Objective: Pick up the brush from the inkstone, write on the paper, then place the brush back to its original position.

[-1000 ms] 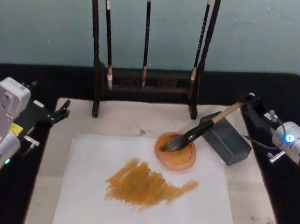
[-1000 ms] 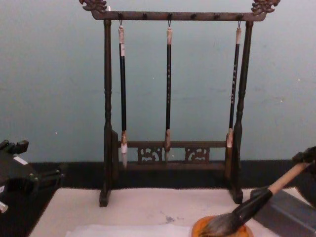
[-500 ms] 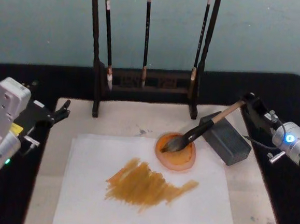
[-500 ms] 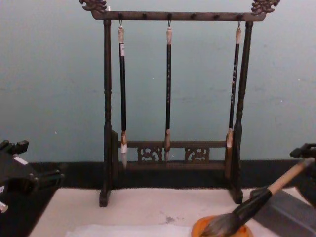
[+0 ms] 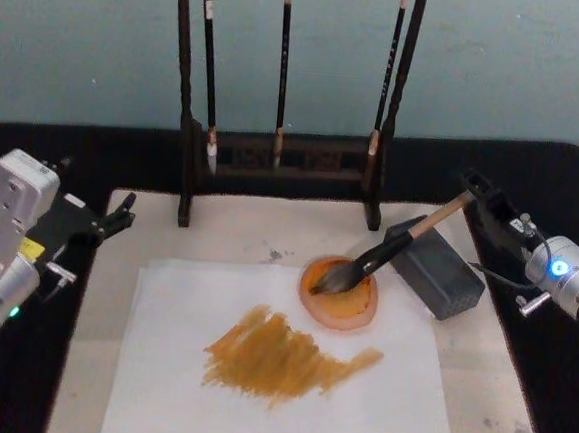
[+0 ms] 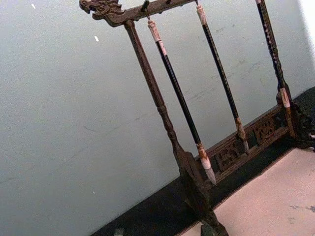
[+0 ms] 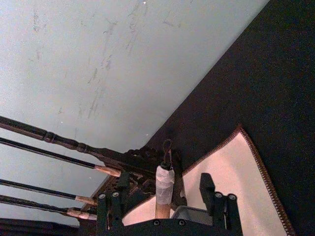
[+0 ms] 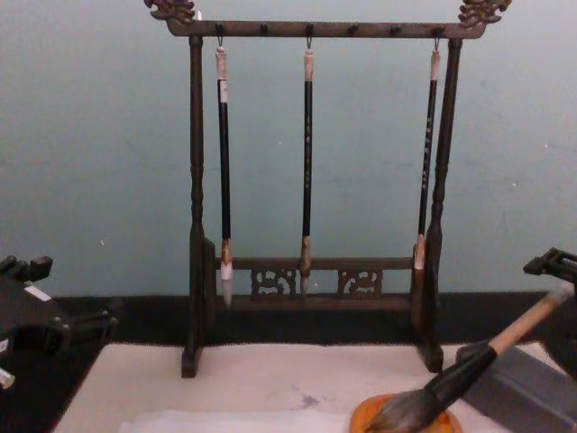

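The fingers (image 7: 207, 186) of the right gripper (image 5: 475, 188) stand spread apart, one on each side of the pale end cap of the brush (image 5: 387, 252), with a gap showing on both sides of the cap in the right wrist view. They grip nothing. From the chest view the gripper sits just above the handle's tip, at the right edge of the scene.

From that tip the brush slants down and leftward. Its tan handle passes over the far left corner of a grey block (image 5: 443, 274), and its black lower section leads into the bushy dark bristles, which lie in the inkstone (image 5: 352, 310). The orange inkstone sits on the far right part of the paper (image 5: 177, 368), just left of the block. An ochre patch of brush strokes (image 5: 278, 356) covers the middle of the paper, nearer than the inkstone and just to its left.

The paper lies on an off-white mat (image 5: 238, 228), which rests on the black surface (image 5: 533, 176). At the far edge of the mat stands a dark wooden brush stand (image 5: 274, 160) with three thin brushes (image 8: 307, 162) hanging from its top bar.

The left gripper (image 5: 117, 215) is parked at the left side, beside the mat's far left corner and well apart from the brush; it is open.
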Robot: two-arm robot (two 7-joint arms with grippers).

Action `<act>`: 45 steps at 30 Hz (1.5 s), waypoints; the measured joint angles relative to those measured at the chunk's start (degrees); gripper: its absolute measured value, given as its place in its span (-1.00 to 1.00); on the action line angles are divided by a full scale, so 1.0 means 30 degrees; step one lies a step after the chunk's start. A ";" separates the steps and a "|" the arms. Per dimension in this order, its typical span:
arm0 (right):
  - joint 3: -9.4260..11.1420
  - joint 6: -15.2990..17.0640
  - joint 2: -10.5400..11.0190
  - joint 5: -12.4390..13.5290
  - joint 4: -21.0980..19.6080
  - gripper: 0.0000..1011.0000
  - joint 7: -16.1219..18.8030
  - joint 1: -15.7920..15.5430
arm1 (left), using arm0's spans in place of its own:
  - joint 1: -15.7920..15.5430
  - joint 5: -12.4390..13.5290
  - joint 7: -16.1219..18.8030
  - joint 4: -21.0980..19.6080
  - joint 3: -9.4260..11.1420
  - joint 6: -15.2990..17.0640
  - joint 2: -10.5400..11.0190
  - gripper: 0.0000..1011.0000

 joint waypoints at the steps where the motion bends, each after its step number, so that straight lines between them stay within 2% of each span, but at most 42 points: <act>1: 0.0001 0.0000 0.0000 0.0000 -0.0001 0.81 0.0001 0.0001 | 0.0000 0.0000 0.0000 0.0000 0.0002 0.0000 0.0000 1.00; 4: 0.0002 -0.0002 0.0001 -0.0001 -0.0001 0.97 0.0000 0.0000 | 0.0000 -0.0001 0.0000 0.0001 0.0001 0.0000 0.0000 1.00; 12: -0.0025 -0.0197 0.0203 0.0190 -0.0527 0.98 -0.0351 -0.0257 | 0.0001 0.0000 0.0000 0.0001 0.0000 0.0000 0.0000 1.00; 22: -0.0031 -0.1376 0.1250 0.0346 -0.3291 0.98 -0.2364 -0.1701 | 0.0000 0.0000 0.0000 0.0001 0.0001 0.0000 0.0000 1.00; 29: -0.0083 -0.2065 0.1985 0.0187 -0.4856 0.98 -0.2809 -0.2552 | 0.0000 0.0000 -0.0001 0.0000 0.0000 0.0000 0.0000 1.00; 31: -0.0250 -0.2471 0.2211 -0.0228 -0.5237 0.98 -0.2842 -0.2695 | 0.0000 0.0000 0.0000 -0.0001 0.0001 0.0000 0.0000 1.00; 34: -0.0737 -0.3396 0.2593 -0.1489 -0.5739 0.98 -0.2704 -0.2793 | 0.0000 -0.0001 0.0000 0.0000 0.0001 0.0000 0.0000 1.00; 35: -0.1123 -0.4150 0.2844 -0.2732 -0.6037 0.98 -0.2554 -0.2814 | 0.0000 -0.0001 0.0000 0.0000 0.0000 0.0000 0.0000 1.00; 38: -0.1650 -0.5139 0.3159 -0.4769 -0.6473 0.98 -0.2392 -0.2823 | 0.0000 -0.0001 0.0001 0.0000 0.0002 0.0000 0.0000 1.00; 39: -0.1959 -0.5660 0.3359 -0.5978 -0.6723 0.98 -0.2332 -0.2814 | 0.0000 -0.0001 0.0000 0.0000 0.0001 0.0000 0.0000 1.00; 40: -0.1959 -0.5660 0.3359 -0.5978 -0.6723 0.98 -0.2332 -0.2814 | -0.0001 -0.0001 0.0000 0.0000 0.0000 0.0000 0.0000 1.00; 42: -0.2561 -0.6448 0.3773 -0.8142 -0.7261 0.98 -0.2287 -0.2687 | 0.0000 -0.0001 0.0001 0.0001 0.0001 0.0000 0.0000 1.00; 43: -0.2718 -0.6628 0.3876 -0.8682 -0.7380 0.98 -0.2280 -0.2642 | 0.0000 0.0000 0.0000 0.0000 0.0001 -0.0001 0.0000 1.00; 44: -0.3019 -0.6995 0.4081 -0.9815 -0.7619 0.98 -0.2273 -0.2557 | -0.0001 0.0000 0.0001 0.0001 0.0001 0.0000 0.0001 1.00; 45: -0.3201 -0.7188 0.4207 -1.0440 -0.7763 0.98 -0.2276 -0.2497 | 0.0001 0.0000 0.0000 0.0000 0.0000 -0.0001 0.0000 1.00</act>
